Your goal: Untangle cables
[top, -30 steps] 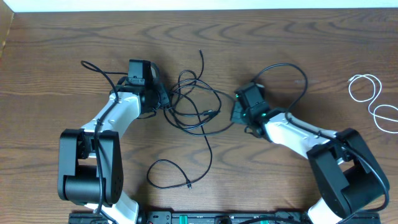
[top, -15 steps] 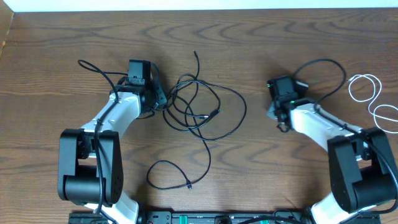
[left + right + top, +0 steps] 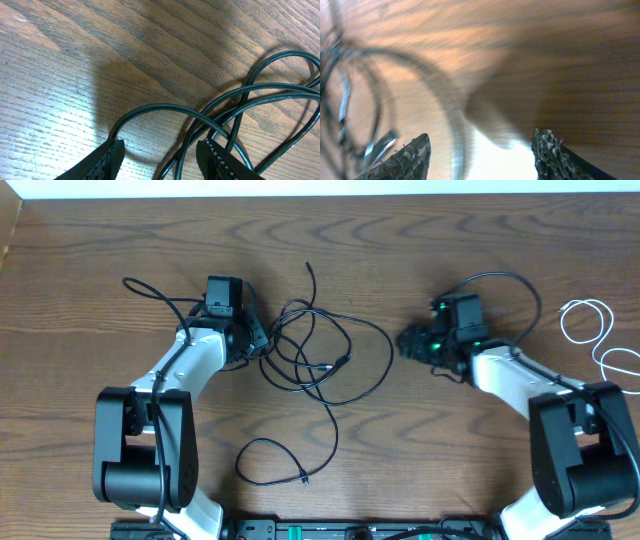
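**Overhead view.**
- Item one: black cables (image 3: 322, 360), a knot of overlapping loops at the middle of the table (image 3: 100, 240). One free end points far. A long tail runs near and curls into a loop ending in a small plug.
- Item two: white cable (image 3: 598, 338), coiled by itself at the far right edge, well apart from the knot.
- Item three: left gripper (image 3: 262, 340), at the left edge of the knot and in among its outer loops.
- Item four: right gripper (image 3: 408, 343), to the right of the knot and pointing at it, near the outermost loop but apart from it.
- We judge the step in hand to be the search for a fresh hold, with the black knot not yet loosened.
- The next move calls for one pincer to pin a single strand while the other draws a loop out sideways.

**Left wrist view.**
- The left gripper (image 3: 161, 152) stands with its jaws parted, the gap far wider than any cord.
- Several strands of the black cables (image 3: 235, 107) cross between and just beyond the fingertips (image 3: 114, 150).
- One arc comes down beside the left pad.
- We see nothing clamped.

**Right wrist view.**
- The picture is smeared, so we speak with some caution here.
- The right gripper (image 3: 482, 150) shows its jaws spread wide and a blurred black strand in view between them.
- It holds nothing.
- The black cables (image 3: 350, 100) appear as blurred loops at the left, possibly with a plug among them.
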Tool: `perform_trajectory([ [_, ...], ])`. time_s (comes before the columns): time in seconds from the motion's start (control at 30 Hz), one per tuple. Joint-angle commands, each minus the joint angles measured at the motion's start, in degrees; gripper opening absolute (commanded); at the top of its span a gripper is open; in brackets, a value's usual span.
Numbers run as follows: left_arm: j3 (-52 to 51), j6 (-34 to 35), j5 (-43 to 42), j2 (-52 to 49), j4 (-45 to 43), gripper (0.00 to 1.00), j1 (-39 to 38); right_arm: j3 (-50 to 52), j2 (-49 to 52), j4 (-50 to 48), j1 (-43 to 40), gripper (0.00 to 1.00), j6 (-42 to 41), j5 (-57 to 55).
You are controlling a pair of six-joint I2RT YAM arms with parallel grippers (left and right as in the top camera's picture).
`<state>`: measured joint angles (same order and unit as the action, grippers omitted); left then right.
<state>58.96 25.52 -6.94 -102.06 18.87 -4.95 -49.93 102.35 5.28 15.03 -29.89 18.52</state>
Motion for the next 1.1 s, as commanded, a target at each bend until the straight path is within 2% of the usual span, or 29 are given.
perform_trajectory([
  [0.0,0.0,0.3,-0.3,0.6,0.1,0.53,0.1,2.1,2.5,0.7,3.8,0.63,0.5,1.4],
  [0.13,0.0,0.3,-0.3,0.6,0.2,0.54,0.1,2.1,2.7,0.7,8.0,0.66,-1.7,-6.9],
  [0.3,0.0,0.3,-0.3,0.6,0.2,0.57,0.1,2.1,2.8,3.0,11.3,0.59,-7.3,-19.3],
  [0.43,0.0,0.3,-0.3,0.6,0.2,0.58,0.1,2.1,2.8,4.9,11.6,0.57,-8.0,-22.0],
  [0.47,0.0,0.3,-0.3,0.6,0.2,0.64,0.1,2.1,2.9,5.1,11.6,0.54,-8.0,-22.0],
  [0.5,0.0,0.3,-0.3,0.6,0.2,0.83,0.1,2.1,2.9,5.4,11.6,0.50,-8.0,-22.1],
  [0.53,0.0,0.3,-0.3,0.6,0.2,0.89,0.1,2.1,3.0,5.6,11.6,0.46,-8.0,-22.1],
  [0.6,0.0,0.3,-0.3,0.6,0.2,0.91,0.1,2.1,3.5,5.9,11.6,0.43,-8.0,-22.6],
  [0.8,0.0,0.3,-0.3,0.6,0.2,0.91,0.1,2.1,5.7,4.9,11.6,0.43,-8.0,-23.1],
  [0.9,0.0,0.3,-0.3,0.6,0.1,0.92,0.1,2.1,7.3,4.9,11.6,0.33,-8.0,-24.5],
  [1.0,0.0,0.3,-0.3,0.6,0.1,0.93,0.1,2.1,7.5,8.0,11.4,0.09,-7.9,-31.2],
  [1.03,0.0,0.3,-0.3,0.6,0.2,0.93,0.1,2.1,7.5,9.6,11.1,0.02,-7.6,-34.2],
  [1.07,0.0,0.3,-0.3,0.6,0.2,0.93,0.1,2.1,7.5,10.4,10.9,0.01,-7.1,-35.6],
])
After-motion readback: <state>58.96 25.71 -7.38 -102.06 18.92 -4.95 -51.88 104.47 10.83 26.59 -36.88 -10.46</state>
